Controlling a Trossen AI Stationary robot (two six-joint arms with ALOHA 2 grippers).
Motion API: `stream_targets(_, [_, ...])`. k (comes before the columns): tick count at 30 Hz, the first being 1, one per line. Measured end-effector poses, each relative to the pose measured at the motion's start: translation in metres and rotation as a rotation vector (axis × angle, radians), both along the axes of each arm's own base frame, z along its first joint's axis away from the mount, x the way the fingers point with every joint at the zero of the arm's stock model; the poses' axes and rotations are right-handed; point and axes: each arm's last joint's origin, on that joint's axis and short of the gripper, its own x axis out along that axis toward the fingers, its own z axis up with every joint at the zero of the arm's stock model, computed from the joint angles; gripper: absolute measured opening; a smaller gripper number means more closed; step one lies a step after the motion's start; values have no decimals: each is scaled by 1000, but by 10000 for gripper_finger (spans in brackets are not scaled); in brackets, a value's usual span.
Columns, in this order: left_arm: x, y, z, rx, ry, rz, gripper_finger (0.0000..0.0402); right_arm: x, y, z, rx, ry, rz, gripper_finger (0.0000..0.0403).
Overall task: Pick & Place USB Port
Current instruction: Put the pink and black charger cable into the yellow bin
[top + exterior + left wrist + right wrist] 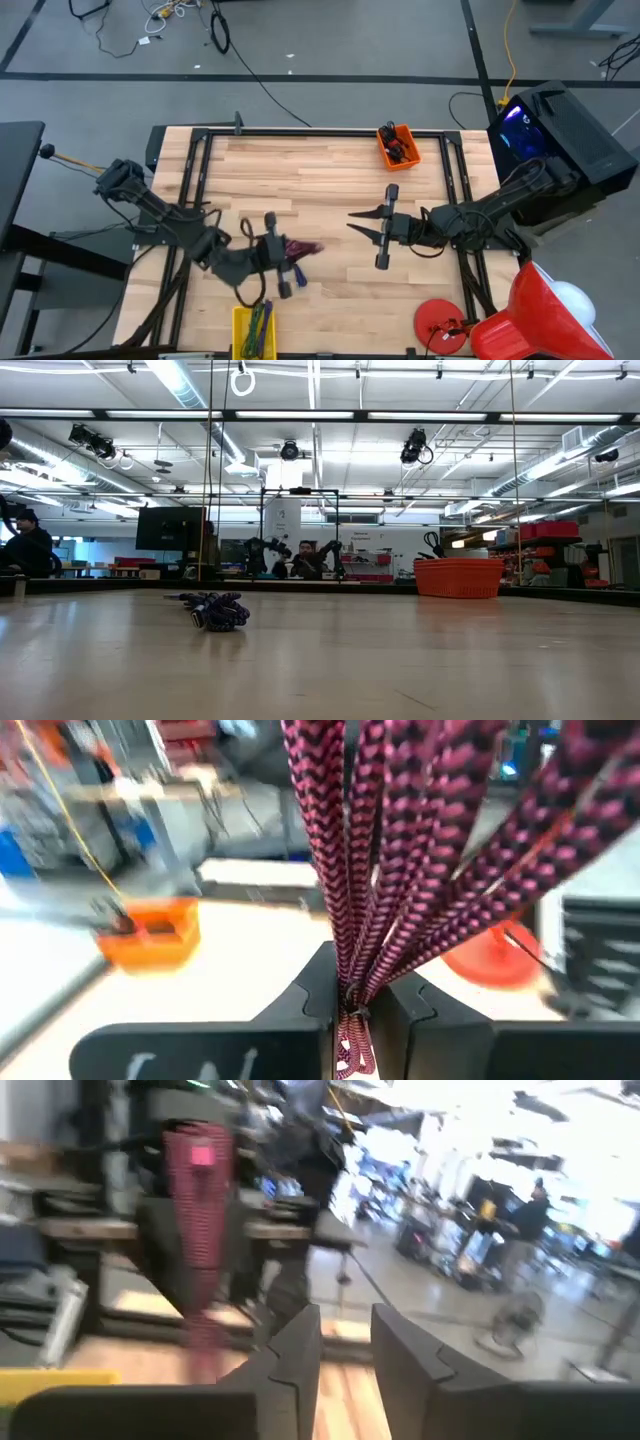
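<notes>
My left gripper (283, 250) is at the near left of the table, shut on a bundle of pink-and-black braided cable (303, 247). The cable's strands fan out from the fingers in the left wrist view (400, 850). The bundle also shows in the right wrist view (198, 1220). A second, dark purple cable bundle (216, 610) lies on the table. My right gripper (358, 224) is near the table's middle, pointing toward the left gripper. It is empty, with a narrow gap between its fingers (345, 1360). My left gripper pinches several strands of the braided cable (350, 995) between its two fingers, where they gather together. The strands spread out beyond the fingertips, and a short piece (348, 1055) reaches back between the fingers.
An orange bin (397, 146) with dark parts stands at the far edge, right of the middle. A yellow bin (254, 330) holding cables stands at the near edge. A red disc (440, 325) lies at the near right. Bare wood lies between the two grippers.
</notes>
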Motion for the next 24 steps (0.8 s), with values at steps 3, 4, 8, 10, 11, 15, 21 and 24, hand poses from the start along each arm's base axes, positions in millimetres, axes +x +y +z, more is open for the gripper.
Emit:
stream_targets(3, [-17, -17, -12, -102, 61, -15, 29, -4, -4, -1, 1, 38, -64, 93])
stream_targets(4, [-23, -22, -16, -142, 82, -12, 29, -6, -5, -1, 1, 49, -82, 93])
stream_targets(8, [-51, -40, -30, -342, 126, 25, 29, -7, -7, -4, 1, 77, -126, 91])
stream_targets(10, [-60, -49, -34, -452, 121, 29, 29, -7, -8, -4, -4, 84, -140, 91])
stream_targets(11, [-65, -54, -35, -498, 132, 16, 29, -7, -8, -5, -3, 86, -143, 91])
stream_targets(15, [-78, -68, -40, -660, 158, -6, 29, -6, -11, -6, -1, 95, -153, 91])
stream_targets(21, [-89, -84, -66, -831, 291, 64, 29, -5, -13, -6, -2, 95, -159, 91])
stream_targets(24, [-89, -91, -80, -878, 350, 95, 29, -5, -13, -6, -4, 96, -158, 91])
